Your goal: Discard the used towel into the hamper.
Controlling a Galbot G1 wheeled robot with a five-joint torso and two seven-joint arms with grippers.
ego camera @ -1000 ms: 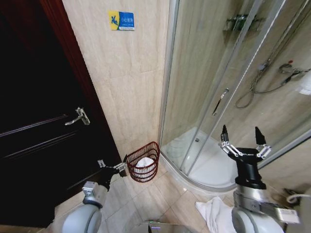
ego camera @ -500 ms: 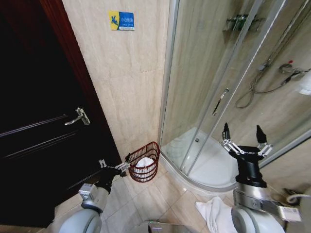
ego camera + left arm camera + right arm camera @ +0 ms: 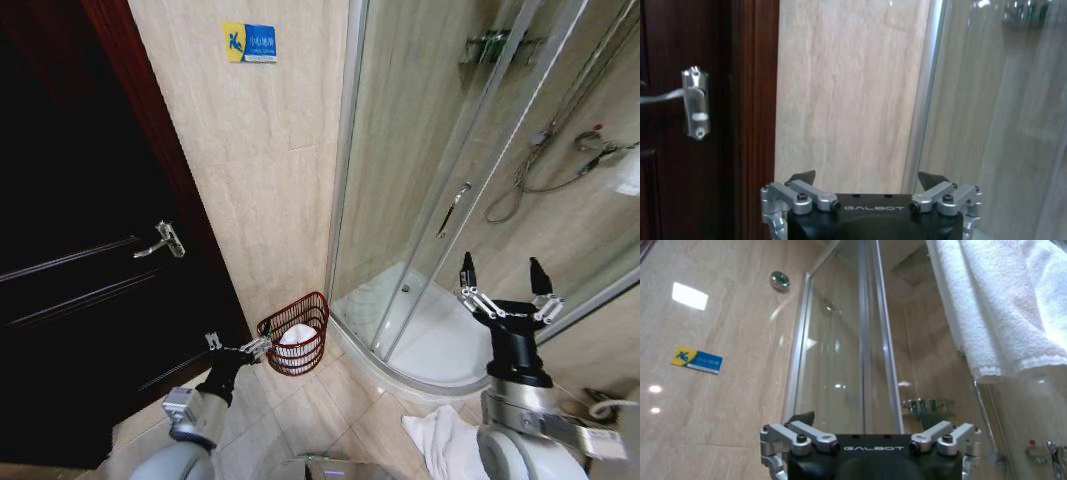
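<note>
Hamper: the hamper (image 3: pixel 296 334) was a small round basket of dark reddish-brown open weave, wider at the rim than at the base, tilted toward me in the head view, with a white towel (image 3: pixel 294 340) lying inside.
Where it stood: on the tiled floor (image 3: pixel 340 410) in the corner, against the beige wall (image 3: pixel 270 190) and just beside the curved shower base (image 3: pixel 430 340).
My left gripper (image 3: pixel 240 348): well above the floor, about level with the door handle, overlapping the hamper's door-side rim in the head view, fingers spread apart and holding nothing.
My right gripper (image 3: pixel 505 290): raised in front of the shower glass (image 3: pixel 450 150), pointing up, fingers wide apart and empty.
Edges: dark door and its handle (image 3: pixel 163 240) to my left; the glass enclosure's metal frame to my right.
Open room: a narrow strip of floor between door and shower base, with another white towel (image 3: pixel 445 440) on the tiles near my right arm.
</note>
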